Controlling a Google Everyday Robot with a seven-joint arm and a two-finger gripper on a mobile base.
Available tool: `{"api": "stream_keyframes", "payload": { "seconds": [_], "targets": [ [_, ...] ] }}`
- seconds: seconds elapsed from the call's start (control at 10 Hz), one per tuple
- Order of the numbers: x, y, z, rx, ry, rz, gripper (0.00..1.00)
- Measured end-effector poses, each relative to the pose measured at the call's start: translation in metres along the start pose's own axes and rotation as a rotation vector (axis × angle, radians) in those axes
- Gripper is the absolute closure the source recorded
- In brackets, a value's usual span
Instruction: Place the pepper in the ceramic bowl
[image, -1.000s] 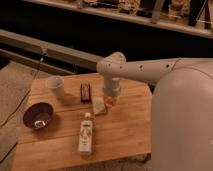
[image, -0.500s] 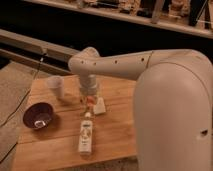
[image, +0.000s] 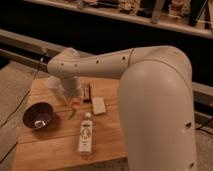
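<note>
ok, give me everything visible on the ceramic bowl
The ceramic bowl is round, dark maroon-brown, glossy inside, glazed-looking. It sits upright on the wooden table near its picture-left edge, touching nothing else. The gripper, shut on the pepper, hangs just picture-right of it, apart.

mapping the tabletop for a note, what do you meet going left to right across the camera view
ceramic bowl → white cup → gripper, shut on the pepper, between cup and bottle → clear bottle → white packet
</note>
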Motion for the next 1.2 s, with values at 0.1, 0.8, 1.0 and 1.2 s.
{"api": "stream_keyframes", "payload": {
  "seconds": [0.1,0.8,1.0,1.2],
  "targets": [
    [0.004,0.013,-0.002,0.000,-0.005,-0.044,1.00],
    [0.006,0.089,0.007,-0.039,-0.015,-0.285,1.00],
    [0.005,0.114,0.006,-0.047,-0.012,-0.356,1.00],
    [0.003,0.133,0.007,-0.054,-0.012,-0.411,1.00]
  ]
}}
